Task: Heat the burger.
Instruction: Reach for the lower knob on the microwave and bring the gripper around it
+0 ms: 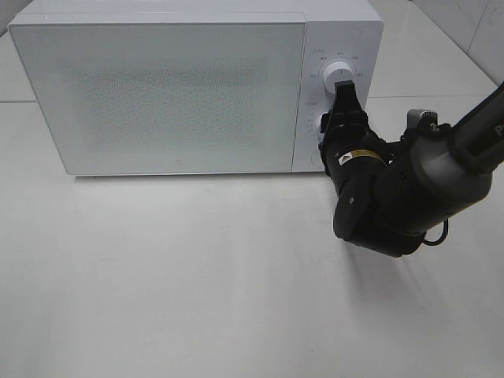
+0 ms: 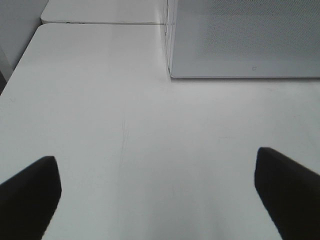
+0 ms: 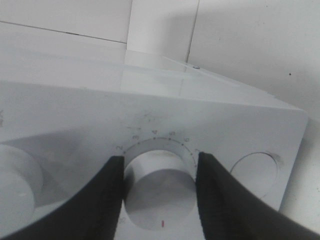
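From high, the right jaws are being held at the microwave's [image 1: 173, 87] panel, along the table's [image 1: 197, 299] far edge. Left wrist: the left jaws are being held wide over open table. Right wrist: a dial [image 3: 160, 192] is being clamped. The burger's place cannot be told.

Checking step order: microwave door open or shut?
Shut: the microwave door sits flush with the control panel, no gap showing.
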Robot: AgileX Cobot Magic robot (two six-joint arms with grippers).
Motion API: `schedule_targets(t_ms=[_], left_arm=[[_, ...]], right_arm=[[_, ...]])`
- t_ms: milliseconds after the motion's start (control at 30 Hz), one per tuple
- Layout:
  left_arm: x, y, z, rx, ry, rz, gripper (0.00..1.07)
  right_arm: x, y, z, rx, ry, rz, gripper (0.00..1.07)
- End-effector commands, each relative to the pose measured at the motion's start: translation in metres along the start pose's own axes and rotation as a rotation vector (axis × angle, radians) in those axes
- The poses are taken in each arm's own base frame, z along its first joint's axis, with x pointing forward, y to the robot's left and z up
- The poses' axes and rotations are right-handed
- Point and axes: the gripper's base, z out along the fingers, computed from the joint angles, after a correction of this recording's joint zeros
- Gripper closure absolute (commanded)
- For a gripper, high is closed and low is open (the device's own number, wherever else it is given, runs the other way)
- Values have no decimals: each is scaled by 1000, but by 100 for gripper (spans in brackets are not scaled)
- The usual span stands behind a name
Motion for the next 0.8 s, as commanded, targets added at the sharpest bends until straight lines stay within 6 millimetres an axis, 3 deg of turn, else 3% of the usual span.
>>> schedule_targets(t_ms=[33,800], left_arm=[[1,0,-2,4,-29,-4,1],[1,0,-2,4,-29,-4,1]], right_arm=[[13,-9,0,73,111,41,102],[13,-1,0,1,112,287,100]])
